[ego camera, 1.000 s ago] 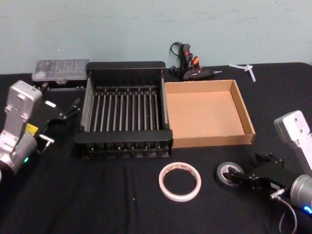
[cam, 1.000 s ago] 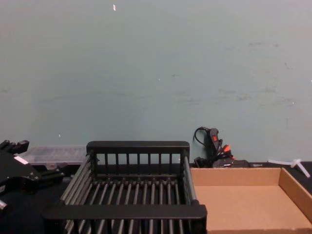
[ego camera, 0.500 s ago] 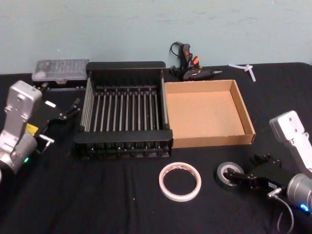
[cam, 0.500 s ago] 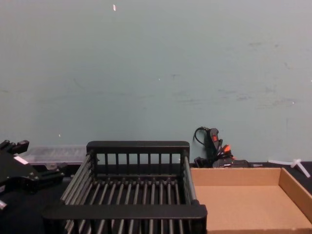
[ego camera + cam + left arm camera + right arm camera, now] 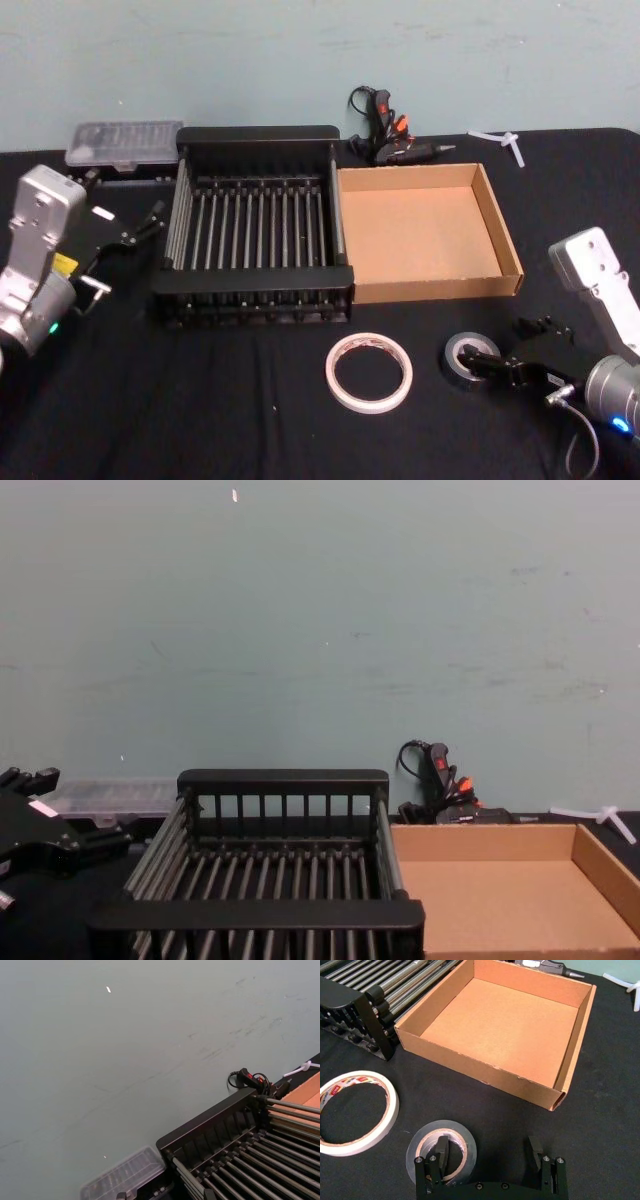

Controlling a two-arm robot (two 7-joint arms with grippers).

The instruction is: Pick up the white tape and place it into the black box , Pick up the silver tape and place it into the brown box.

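Note:
The silver tape [image 5: 470, 358] [image 5: 441, 1149] lies flat on the black cloth near the front right. My right gripper [image 5: 512, 347] [image 5: 488, 1152] is low over it and open: one finger sits inside the roll's core, the other stands on the cloth beside it. The white tape [image 5: 368, 372] [image 5: 355, 1112] lies flat to its left, untouched. Behind them stand the black box [image 5: 255, 285] [image 5: 255, 912] and the brown box [image 5: 430, 287] [image 5: 485, 1076], side by side and both bare inside. My left gripper [image 5: 124, 195] [image 5: 75, 805] rests open left of the black box.
A clear plastic case [image 5: 125, 142] [image 5: 125, 1177] lies at the back left. A black and orange glue gun [image 5: 385, 125] [image 5: 440, 780] lies behind the boxes. A white plastic piece [image 5: 500, 140] sits at the back right.
My right arm has shifted slightly beside the silver tape, its finger staying in the roll's core. Both tapes and the left arm have not moved.

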